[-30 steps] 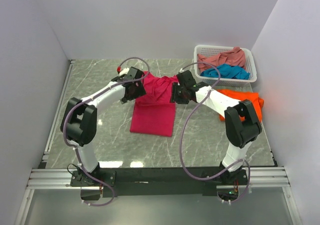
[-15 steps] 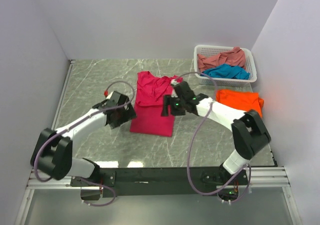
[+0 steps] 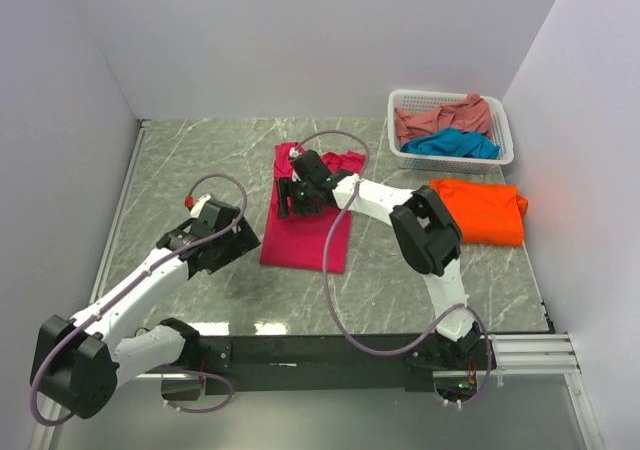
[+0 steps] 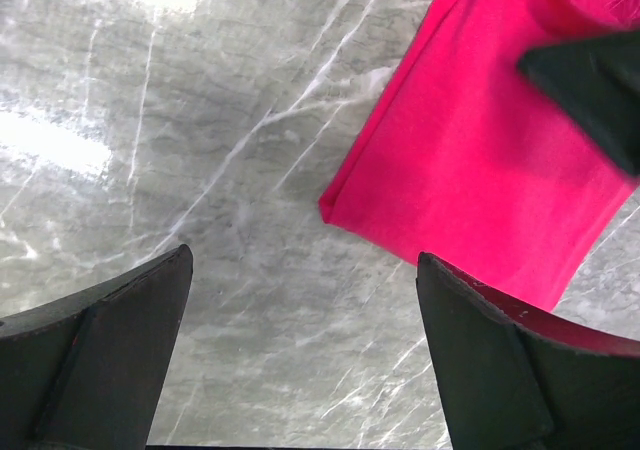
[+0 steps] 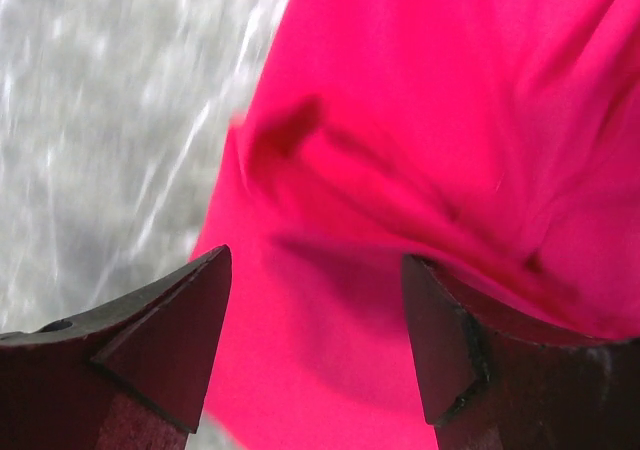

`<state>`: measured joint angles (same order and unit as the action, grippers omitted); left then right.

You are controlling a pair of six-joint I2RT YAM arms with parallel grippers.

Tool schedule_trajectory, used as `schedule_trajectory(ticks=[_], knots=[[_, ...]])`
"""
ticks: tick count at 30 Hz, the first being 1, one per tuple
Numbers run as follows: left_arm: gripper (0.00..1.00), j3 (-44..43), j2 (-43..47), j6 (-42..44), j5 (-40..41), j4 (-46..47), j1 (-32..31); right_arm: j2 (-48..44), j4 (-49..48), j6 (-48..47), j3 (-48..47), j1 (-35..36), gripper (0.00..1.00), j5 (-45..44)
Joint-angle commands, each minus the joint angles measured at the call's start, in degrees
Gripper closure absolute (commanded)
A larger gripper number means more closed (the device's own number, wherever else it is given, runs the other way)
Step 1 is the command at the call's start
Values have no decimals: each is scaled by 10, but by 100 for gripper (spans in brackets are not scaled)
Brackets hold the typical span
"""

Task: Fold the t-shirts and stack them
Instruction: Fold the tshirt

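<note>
Bench (image 3: 190, 160): we see grey veined marble, glare near.
Walls (image 3: 300, 30): pale, on three sides.
Left tool (image 4: 300, 270): wide, above bench.
Right tool (image 5: 315, 270): wide, above magenta t-shirt (image 5: 450, 120).

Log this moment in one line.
left fingers open over table beside magenta shirt | right fingers open above it | orange shirt folded | salmon shirt, teal shirt in basket

Tabletop (image 3: 200, 160): grey marble-look slab w/ white veins, polished, throws glare. Magenta t-shirt (image 3: 305, 240): soft matt cloth, smooth on the flat part, rumpled up top. Orange t-shirt (image 3: 480, 210): same matt cloth. Basket (image 3: 430, 93): white plastic lattice. My left tool (image 4: 300, 270): fingers (image 4: 110, 360) matt black, prob. plastic. Arm shells (image 3: 140, 285): glossy white.
</note>
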<state>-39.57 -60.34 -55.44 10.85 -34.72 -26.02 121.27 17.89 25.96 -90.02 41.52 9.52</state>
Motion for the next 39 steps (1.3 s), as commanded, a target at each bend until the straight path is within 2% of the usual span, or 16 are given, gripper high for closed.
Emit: schedule_trajectory(ticks=[1, 4, 7, 10, 12, 16, 17, 20, 25, 28, 30, 32, 35, 36, 38, 39], knots=[[1, -9, 21, -8, 15, -9, -1, 30, -7, 13, -68, -9, 25, -61], [1, -7, 34, -5, 11, -4, -1, 42, -34, 3, -102, -19, 24, -130], [1, -1, 37, -6, 5, 10, -1, 42, -22, -6, -150, -37, 24, -143], [1, 11, 22, -4, -21, 46, -1, -18, 6, -21, -133, -40, 24, -156], [1, 20, 8, 1, -35, 71, -1, -72, -7, -8, -41, -40, 24, -158], [3, 13, -63, 6, -72, 115, -1, -253, -33, 50, 163, -43, 24, -144], [5, 2, -78, 9, -74, 120, -1, -283, -43, 69, 236, -43, 24, -121], [11, -2, -125, 16, -98, 141, -1, -378, -75, 101, 367, -43, 25, -63], [34, 6, -171, 18, -120, 166, -1, -482, -97, 145, 497, -42, 33, -7], [40, 22, -184, 16, -132, 183, -1, -507, -115, 162, 547, -41, 38, 13], [50, 29, -199, 17, -140, 193, -2, -506, -130, 168, 564, -41, 41, 18], [52, 34, -210, 17, -139, 196, -1, -493, -144, 172, 568, -41, 42, 25], [64, 33, -232, 17, -137, 198, -2, -462, -165, 175, 565, -39, 48, 45], [74, 33, -238, 19, -138, 198, -1, -453, -168, 175, 564, -34, 50, 48], [85, 38, -241, 20, -142, 203, -1, -426, -174, 176, 557, -28, 51, 47], [99, 39, -242, 19, -142, 202, -2, -416, -175, 175, 554, -25, 51, 47]])
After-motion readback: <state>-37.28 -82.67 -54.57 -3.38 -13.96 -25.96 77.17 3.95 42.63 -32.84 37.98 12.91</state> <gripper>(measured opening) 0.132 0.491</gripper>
